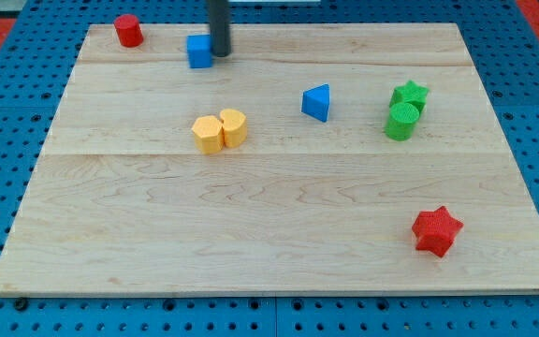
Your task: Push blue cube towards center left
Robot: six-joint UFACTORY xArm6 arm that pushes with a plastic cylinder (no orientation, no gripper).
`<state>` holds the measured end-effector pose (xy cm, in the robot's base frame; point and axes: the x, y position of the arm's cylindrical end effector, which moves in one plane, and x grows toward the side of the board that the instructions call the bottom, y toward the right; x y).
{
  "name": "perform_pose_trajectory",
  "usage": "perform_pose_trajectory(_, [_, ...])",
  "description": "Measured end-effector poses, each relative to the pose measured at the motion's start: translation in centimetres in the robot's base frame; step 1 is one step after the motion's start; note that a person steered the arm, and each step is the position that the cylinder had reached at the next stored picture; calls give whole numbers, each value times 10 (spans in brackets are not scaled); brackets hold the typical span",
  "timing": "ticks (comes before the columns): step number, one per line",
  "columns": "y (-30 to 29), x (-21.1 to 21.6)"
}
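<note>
The blue cube (199, 51) sits near the view's top, left of the middle of the wooden board (269, 253). My tip (220, 53) is the lower end of the dark rod that comes down from the view's top edge. It stands right against the cube's right side, touching it or nearly so.
A red cylinder (128, 31) stands at the top left corner. Two yellow blocks (219, 130) sit together below the cube. A blue triangular block (316, 102) is at centre right. A green star (410, 95) and green cylinder (401, 121) stand at the right. A red star (436, 231) is at bottom right.
</note>
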<state>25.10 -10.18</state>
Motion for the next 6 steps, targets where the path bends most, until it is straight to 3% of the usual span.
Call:
perform_pose_trajectory(3, [-34, -34])
perform_pose_trajectory(6, [-62, 91])
